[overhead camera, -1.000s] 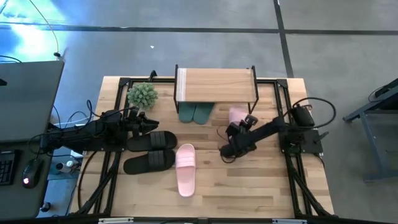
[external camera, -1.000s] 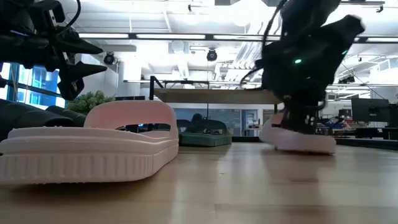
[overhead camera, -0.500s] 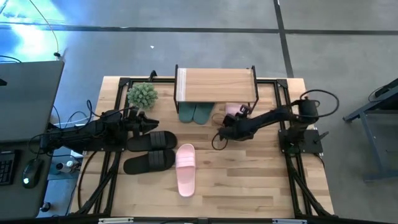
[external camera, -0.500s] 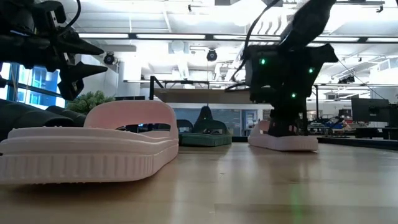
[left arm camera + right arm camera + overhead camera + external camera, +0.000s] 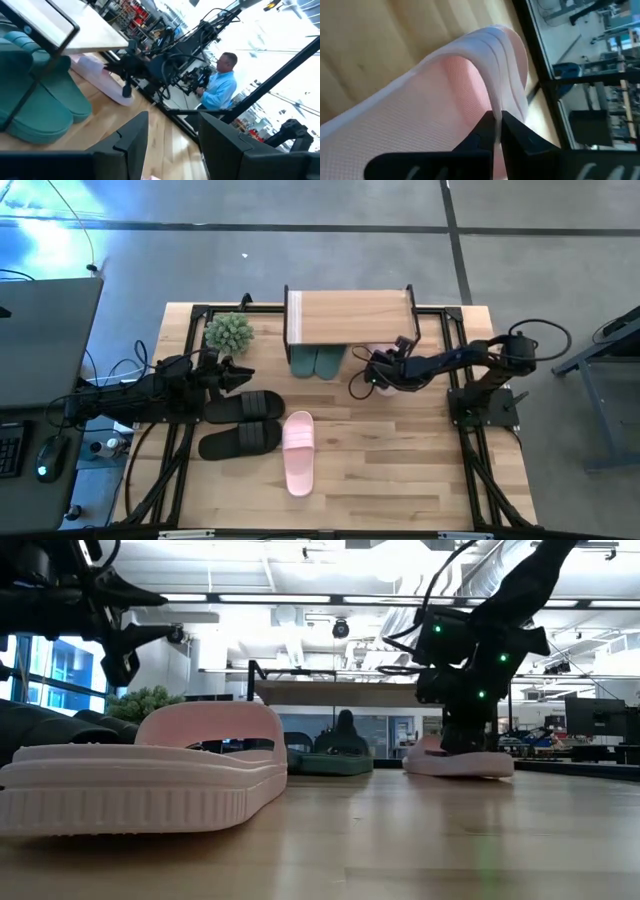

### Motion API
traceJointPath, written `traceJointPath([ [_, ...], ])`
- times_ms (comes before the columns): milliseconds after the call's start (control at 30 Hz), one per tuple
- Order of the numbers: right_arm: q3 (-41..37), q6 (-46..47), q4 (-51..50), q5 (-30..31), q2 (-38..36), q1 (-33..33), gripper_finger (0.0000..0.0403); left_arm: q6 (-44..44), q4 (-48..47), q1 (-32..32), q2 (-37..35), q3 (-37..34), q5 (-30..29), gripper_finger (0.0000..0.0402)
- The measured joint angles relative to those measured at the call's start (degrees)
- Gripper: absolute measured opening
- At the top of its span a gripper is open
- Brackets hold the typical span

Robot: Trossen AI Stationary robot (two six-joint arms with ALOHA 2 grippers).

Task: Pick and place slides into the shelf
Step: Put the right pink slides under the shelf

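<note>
The shelf stands at the table's far edge, with the dark green slides on the table under its left part. My right gripper is shut on a pale pink slide at the shelf's right part; in the low view this pink slide sits low under my right gripper. The other pink slide lies mid-table, sole down. The black slides lie left of it. My left gripper hovers open over them, touching nothing. My right gripper pinches the edge of the pink slide's wide strap between its two fingers. The fingers come slanting down from the table's right side. The slide sits level with its sole at the tabletop; I cannot tell whether it rests on it.
A small green plant stands left of the shelf. The shelf's thin black legs flank the green slides. Beyond the table, a person in a blue shirt shows in the left wrist view. Bare wood lies along the table's near edge.
My right gripper, staying shut on the strap, has moved toward the table's far edge and the shelf. It has drawn the pink slide along, from in front of the shelf to under the shelf's right part, beside the green slides.
</note>
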Motion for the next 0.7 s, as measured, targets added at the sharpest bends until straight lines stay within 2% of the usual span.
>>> traceJointPath([
  [400, 0.79, -1.18, -1.02, 3.18, 0.22, -0.74, 0.0000, 0.02, 0.05, 0.00, 0.00, 0.00, 0.00, 0.0159],
  [700, 0.79, -0.93, -1.71, 2.03, 0.22, -0.94, 0.0000, 0.02, 0.03, 0.00, 0.00, 0.00, 0.02, 0.0159],
])
